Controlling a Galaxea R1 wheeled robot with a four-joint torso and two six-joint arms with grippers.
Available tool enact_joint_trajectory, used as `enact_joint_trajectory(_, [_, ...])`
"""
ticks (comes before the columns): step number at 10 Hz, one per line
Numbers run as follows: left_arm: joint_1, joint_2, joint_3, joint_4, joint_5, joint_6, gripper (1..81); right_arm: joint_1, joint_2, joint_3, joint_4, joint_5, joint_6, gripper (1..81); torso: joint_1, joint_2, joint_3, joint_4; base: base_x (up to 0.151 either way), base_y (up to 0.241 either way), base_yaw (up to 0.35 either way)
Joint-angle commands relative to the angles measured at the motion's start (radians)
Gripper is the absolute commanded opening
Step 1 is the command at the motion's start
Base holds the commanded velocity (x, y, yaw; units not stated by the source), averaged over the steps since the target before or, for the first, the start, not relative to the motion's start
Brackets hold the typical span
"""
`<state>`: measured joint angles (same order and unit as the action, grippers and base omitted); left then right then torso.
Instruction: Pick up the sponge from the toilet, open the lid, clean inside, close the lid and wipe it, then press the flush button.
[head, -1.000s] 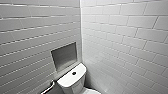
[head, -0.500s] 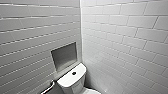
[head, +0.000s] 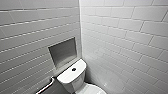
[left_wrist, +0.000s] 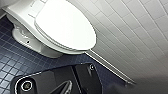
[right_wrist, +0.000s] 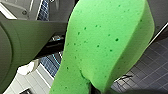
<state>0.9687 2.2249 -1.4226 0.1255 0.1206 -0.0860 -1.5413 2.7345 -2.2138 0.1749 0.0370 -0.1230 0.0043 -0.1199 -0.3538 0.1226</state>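
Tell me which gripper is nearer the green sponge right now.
Right. The right gripper pinches the sponge at its waist, holding it above the blue floor tiles. The left arm hangs over those tiles beside the toilet, apart from the sponge.

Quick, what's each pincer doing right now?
Left pincer: cannot be told.
Right pincer: closed, holding the sponge.

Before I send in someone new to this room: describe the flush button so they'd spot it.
A white toilet stands in the tiled corner, its tank below a wall niche. The flush button is the small dark round spot centred on the tank top, its only dark mark.
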Motion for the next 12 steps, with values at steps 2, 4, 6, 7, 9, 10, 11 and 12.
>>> enact_joint_trajectory(2, [-0.262, -0.085, 0.166, -0.023, 0.04, -0.092, 81.1, 0.02, -0.011, 0.025, 0.005, -0.071, -0.001, 1.0, 0.0, 0.0, -0.11, 0.0, 0.0, 0.0, 0.0])
enact_joint_trajectory(4, [-0.339, -0.077, 0.177, -0.056, 0.098, -0.101, 81.1, 0.022, -0.01, 0.026, 0.003, -0.071, -0.001, 1.0, 0.001, 0.001, -0.176, 0.0, 0.0, 0.0, 0.0])
enact_joint_trajectory(6, [-0.424, -0.045, 0.152, -0.096, 0.132, -0.101, 81.1, 0.022, -0.01, 0.027, 0.002, -0.071, -0.001, 1.0, 0.001, 0.002, -0.233, 0.0, 0.0, 0.0, 0.0])
enact_joint_trajectory(7, [-0.484, -0.034, 0.146, -0.134, 0.169, -0.101, 81.1, 0.022, -0.01, 0.027, 0.002, -0.071, -0.001, 1.0, 0.001, 0.002, -0.188, 0.0, 0.0, 0.0, 0.0])
enact_joint_trajectory(9, [-0.59, -0.005, 0.128, -0.188, 0.221, -0.101, 81.1, 0.013, -0.017, 0.027, 0.002, -0.066, -0.001, 1.0, 0.002, 0.002, -0.214, 0.0, 0.0, 0.0, 0.0])
enact_joint_trajectory(10, [-0.623, 0.015, 0.105, -0.214, 0.232, -0.101, 81.1, -0.007, -0.017, 0.028, 0.002, -0.056, -0.001, 1.0, 0.002, 0.003, -0.219, 0.0, 0.0, 0.0, 0.0])
enact_joint_trajectory(11, [-0.653, 0.036, 0.076, -0.234, 0.232, -0.101, 81.1, -0.041, -0.011, 0.031, 0.008, -0.028, -0.001, 1.0, 0.002, 0.003, -0.217, 0.0, 0.0, 0.0, 0.0])
enact_joint_trajectory(12, [-0.685, 0.065, 0.048, -0.259, 0.235, -0.101, 81.1, -0.081, 0.003, 0.036, 0.0, 0.003, -0.004, 1.0, 0.002, 0.003, -0.217, 0.0, 0.0, 0.0, 0.0])
